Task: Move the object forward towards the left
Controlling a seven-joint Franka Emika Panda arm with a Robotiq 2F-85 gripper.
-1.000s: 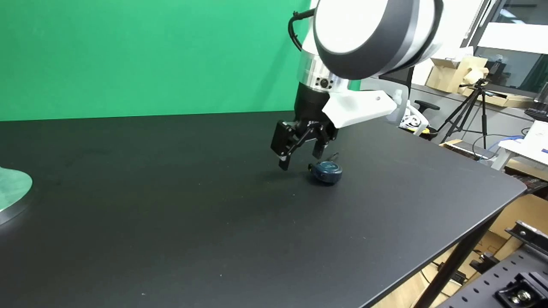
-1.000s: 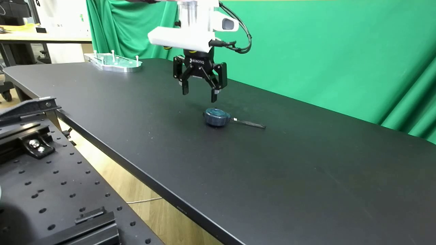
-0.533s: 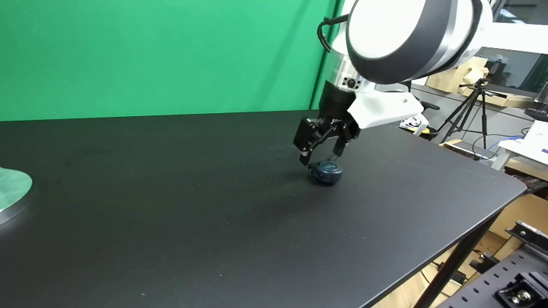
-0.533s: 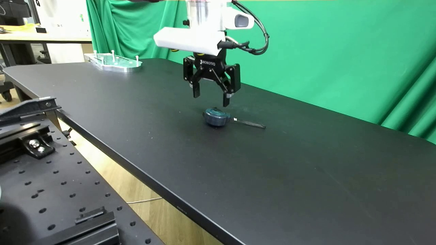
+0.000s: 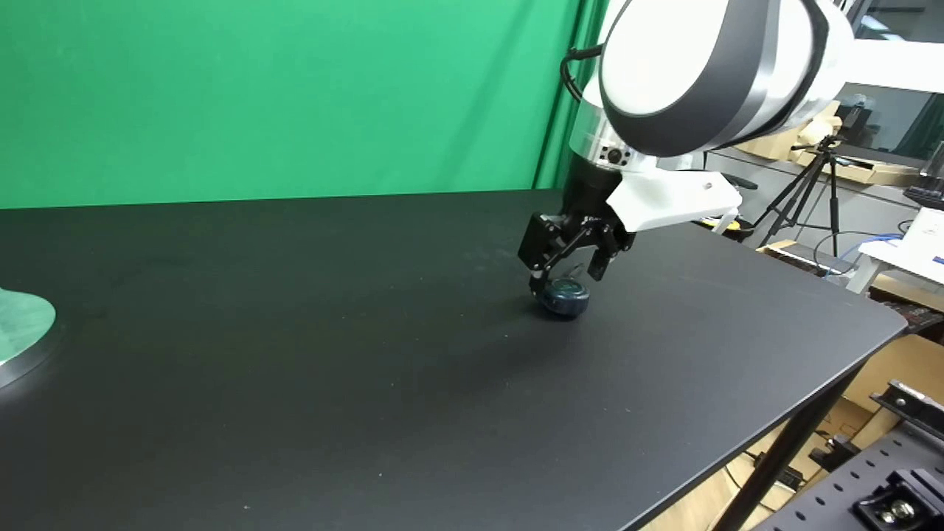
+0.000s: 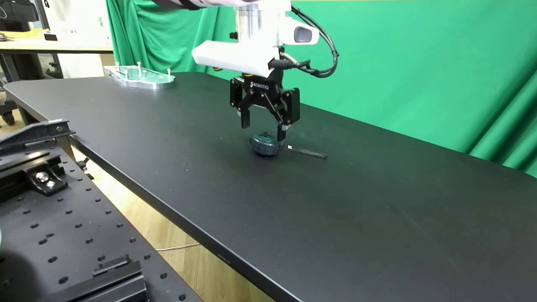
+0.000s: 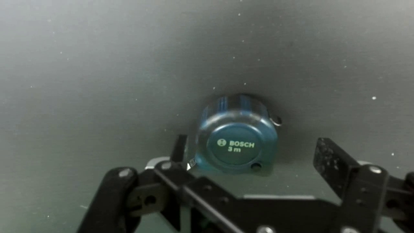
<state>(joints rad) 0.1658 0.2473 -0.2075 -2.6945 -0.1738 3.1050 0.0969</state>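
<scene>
Dark blue and rounded, the tape measure lies flat on the dark table, printed face up; in the wrist view we read "BOSCH" and "3 m" on it and note a small shiny tab at its edge. From about the opposite edge a dark strap runs out along the table top, as seen in an exterior view. We find the gripper pointing downward at the tape measure, released, its two fingers spread wide. In the wrist view the tape measure appears in the gap between them, off centre: just beside the finger on the left of that view, well apart from the finger on the right. In both exterior views a fingertip overlaps the rim of the tape measure; whether they touch, we cannot tell. We log the tape measure right of centre in an exterior view, well apart from a pale green disc cut off by the left border. At the far end of the table we see a pale green plate with white posts. Green cloth hangs behind the table; the white and grey arm enters from above. Beside the table we record a perforated board.
</scene>
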